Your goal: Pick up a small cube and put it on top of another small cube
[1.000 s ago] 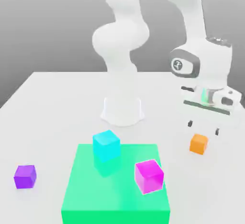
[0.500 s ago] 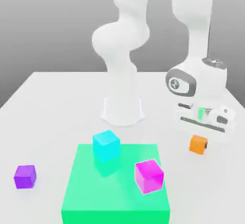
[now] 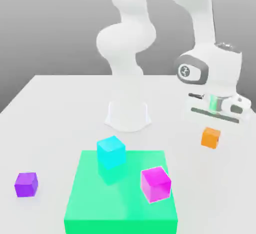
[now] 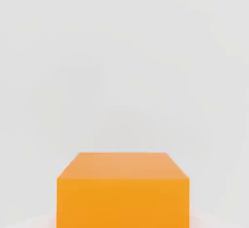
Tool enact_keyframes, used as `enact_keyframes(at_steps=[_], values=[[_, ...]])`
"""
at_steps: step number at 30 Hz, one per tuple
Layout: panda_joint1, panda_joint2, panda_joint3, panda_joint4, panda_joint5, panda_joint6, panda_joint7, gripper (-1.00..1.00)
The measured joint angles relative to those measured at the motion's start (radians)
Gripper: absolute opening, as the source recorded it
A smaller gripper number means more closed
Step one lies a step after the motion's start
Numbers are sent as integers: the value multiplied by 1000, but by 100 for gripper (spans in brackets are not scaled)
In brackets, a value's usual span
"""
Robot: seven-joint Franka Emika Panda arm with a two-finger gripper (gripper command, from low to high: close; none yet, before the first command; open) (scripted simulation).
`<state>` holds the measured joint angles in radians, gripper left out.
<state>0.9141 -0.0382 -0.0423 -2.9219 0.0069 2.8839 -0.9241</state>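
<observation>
In the exterior view the small orange cube (image 3: 210,138) hangs just under the white hand, slightly above the table on the exterior view's right. My gripper (image 3: 212,129) is shut on it from above. Close up in the hand view, the same orange cube (image 4: 122,188) sits between the jaws with the pale table behind it. The other small cube, purple (image 3: 26,184), rests on the table far off at the exterior view's left, near the front.
A flat green platform (image 3: 120,203) lies at the front centre, carrying a cyan cube (image 3: 111,151) at its back edge and a larger magenta cube (image 3: 155,183) on its right side. The arm's white base (image 3: 128,115) stands behind it.
The gripper came down over the orange cube, shut on it, and has risen a little with the cube off the table. The other cubes have not moved.
</observation>
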Motion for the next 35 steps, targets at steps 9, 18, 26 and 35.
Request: enact_keyframes(at_steps=[9, 18, 26, 35], values=[[-188, -265, -235, 77, -104, -325, -424, -100], [-470, -481, -474, 154, -335, -602, -805, -100], [-473, -331, -581, 101, -363, -399, -874, 100], [-485, -409, -551, 130, -362, -505, -866, 100]])
